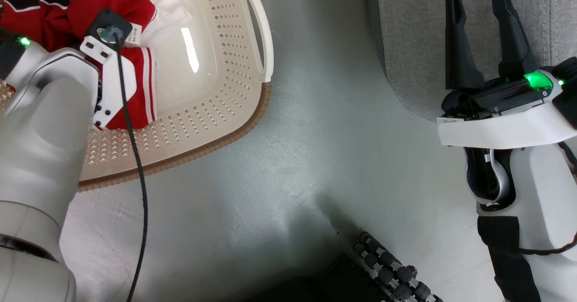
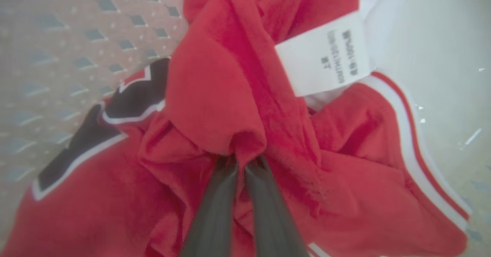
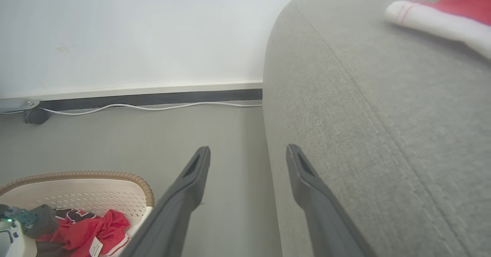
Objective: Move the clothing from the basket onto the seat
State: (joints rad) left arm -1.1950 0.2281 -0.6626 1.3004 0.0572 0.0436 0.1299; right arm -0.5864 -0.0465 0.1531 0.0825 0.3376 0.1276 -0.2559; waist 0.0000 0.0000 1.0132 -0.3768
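Observation:
Red clothing [image 1: 112, 4] with white bands and black lettering lies bunched in the cream basket [image 1: 212, 126] at the upper left of the head view. My left arm reaches down into it. In the left wrist view my left gripper [image 2: 243, 159] is shut, its two dark fingers pinching a fold of the red clothing [image 2: 215, 96] beside a white label [image 2: 326, 57]. My right gripper [image 1: 480, 0] stands open over the edge of the grey seat [image 1: 414, 45], nothing between its fingers. A red and white garment [image 3: 448, 11] lies on the seat [image 3: 383, 115].
Grey floor [image 1: 293, 157] separates the basket from the seat. A black cable [image 1: 135, 167] runs down along my left arm. The robot's dark base with rollers [image 1: 387, 270] shows at the bottom. A wall, skirting and a white cord [image 3: 153, 107] lie beyond.

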